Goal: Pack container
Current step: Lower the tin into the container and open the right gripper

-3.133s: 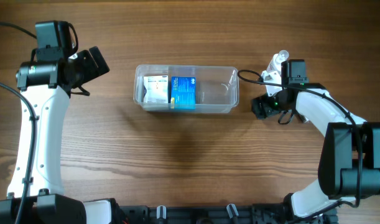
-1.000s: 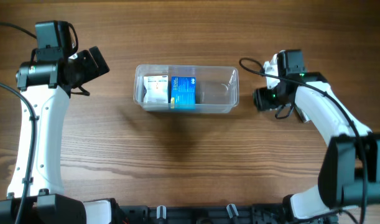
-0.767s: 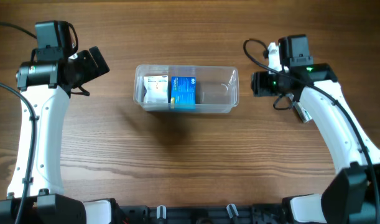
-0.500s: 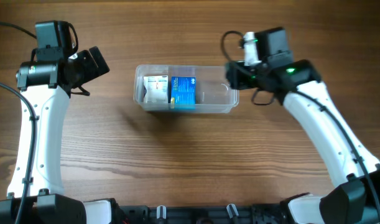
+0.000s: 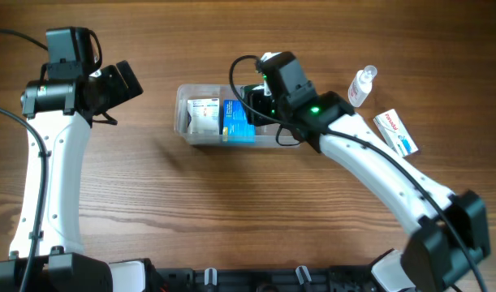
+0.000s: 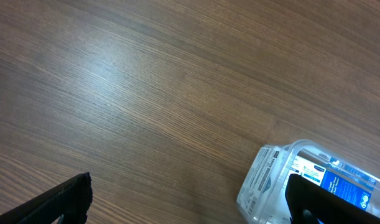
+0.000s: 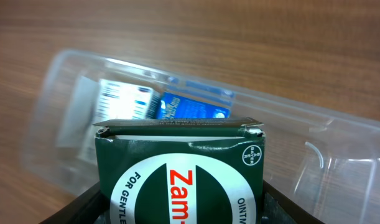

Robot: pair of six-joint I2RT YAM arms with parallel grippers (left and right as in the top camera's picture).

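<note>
Pincer on the right [image 5: 260,96] is hovering at the middle of the desk [image 5: 231,211], over the container [image 5: 290,141], pinching a green box [image 7: 177,168]; the left pincer [image 5: 124,81] is waiting, spread wide. Placing looks to be the step in hand, calling next for lowering into the free space beside the blue box [image 5: 239,123], then releasing.

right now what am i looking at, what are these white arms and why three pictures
These are two robot arms at a wooden table. The overhead picture looks straight down from above; the other two come from small cameras on each wrist. The right claw grips a green box over the clear container, which already holds a blue box and a white box. The left claw is open and empty, off to the side. A small bottle and a loose box lie on the table on the right arm's side.
</note>
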